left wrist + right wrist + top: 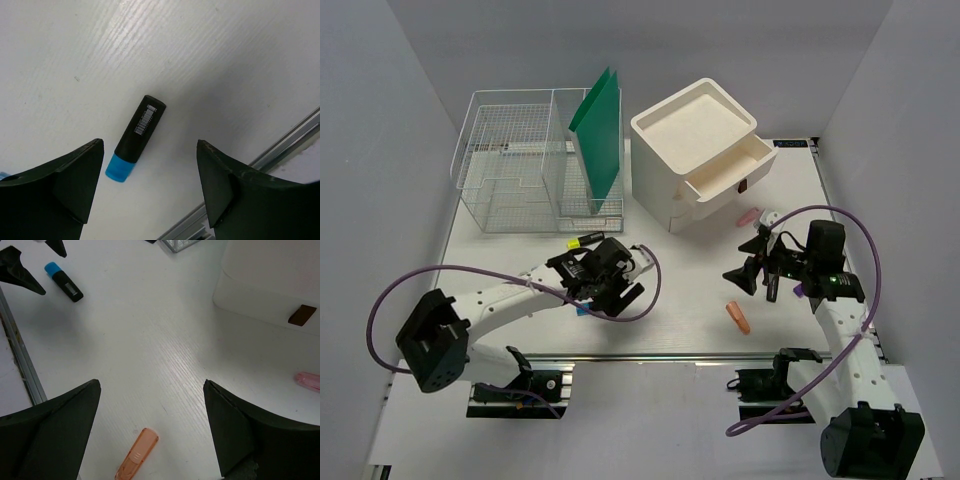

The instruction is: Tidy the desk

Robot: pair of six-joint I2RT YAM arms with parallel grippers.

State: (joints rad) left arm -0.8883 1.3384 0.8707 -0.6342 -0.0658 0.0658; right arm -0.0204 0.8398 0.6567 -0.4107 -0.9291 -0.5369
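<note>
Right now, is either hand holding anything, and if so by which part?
Nothing is held. The left hand hangs open above a blue-capped black marker, not touching it; the right hand is open over bare desk.

Bright, even light from above — detail sharp in all views. Soft grey shadows lie on the desk [690, 290].
</note>
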